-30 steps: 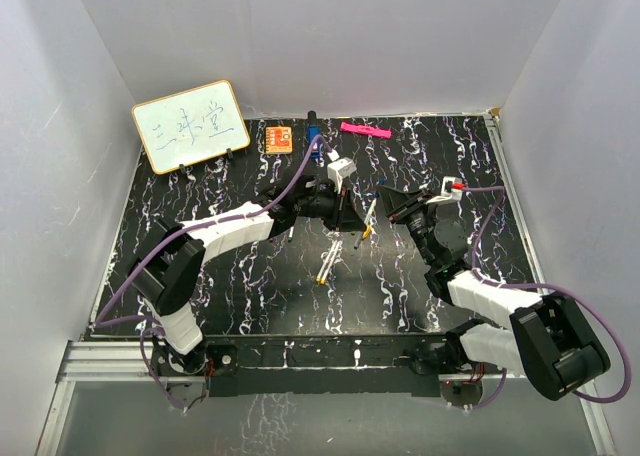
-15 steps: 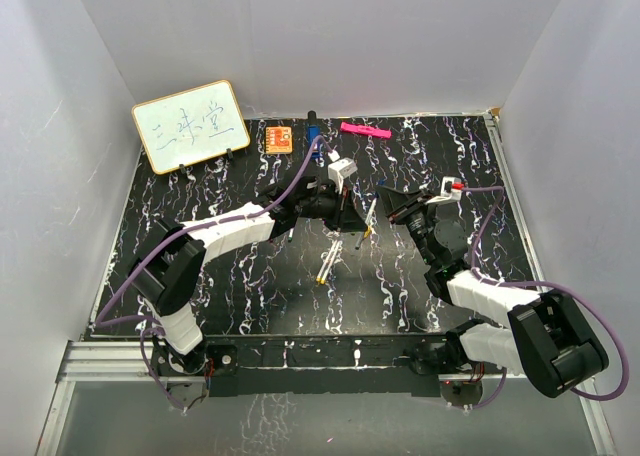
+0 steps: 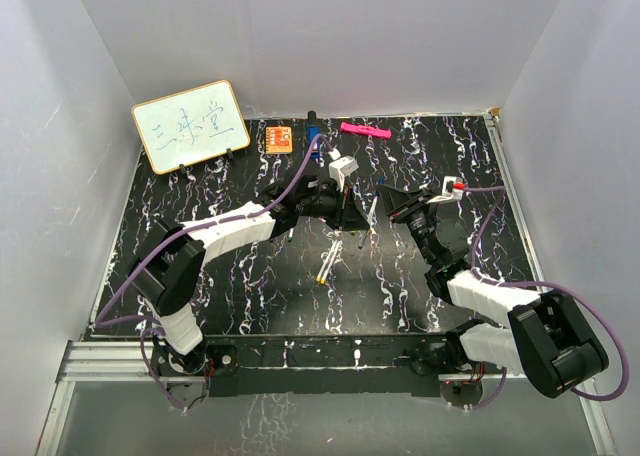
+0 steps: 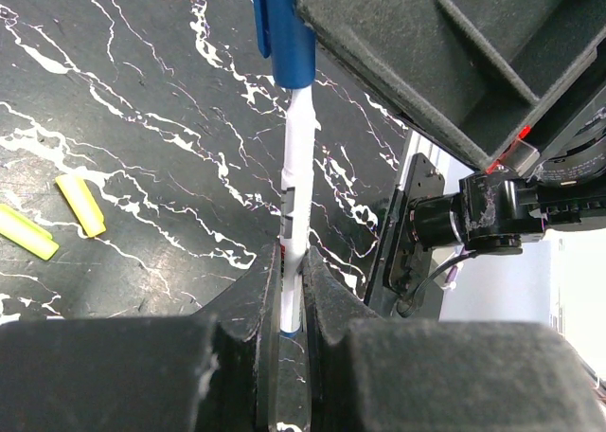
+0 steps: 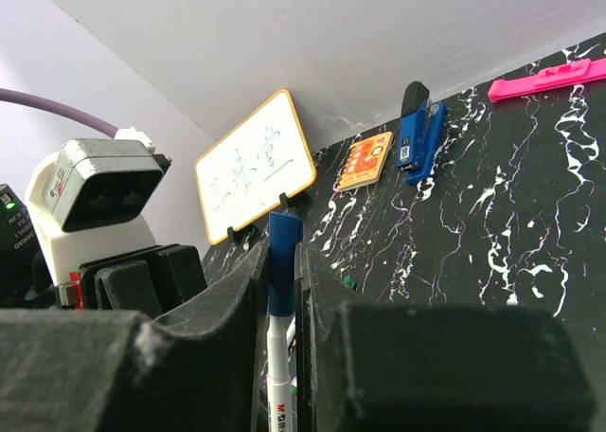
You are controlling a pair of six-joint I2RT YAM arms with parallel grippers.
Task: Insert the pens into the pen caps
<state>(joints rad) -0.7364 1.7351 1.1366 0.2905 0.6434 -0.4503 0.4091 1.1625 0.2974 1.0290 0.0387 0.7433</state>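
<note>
Near of centre on the worktop (image 3: 250,296): two loose pens (image 3: 327,263) side by side, yellowish at their near ends, well apart from my claws. They can wait.

Centre of worktop: my left claw (image 4: 292,304) is clamped tight on the white barrel of a pen (image 4: 296,167). My right claw (image 5: 281,280) is pinched on the blue cap (image 5: 283,261), with the barrel running out beneath it. Pen and cap look mated; fully seated or not, can't tell.

To do it well, I judge: keep barrel and cap on one line and push straight along it, no sideways twist. The barrel is thin and could slide through my left pads. Release one claw only, once the cap stops.

Far edge: orange card (image 3: 279,138), pink bar (image 3: 364,130), whiteboard (image 3: 190,125) toward the far-left corner. None needed.

Against a second ago: left claw and pen have barely moved. Loose pens and far-edge things unmoved
</note>
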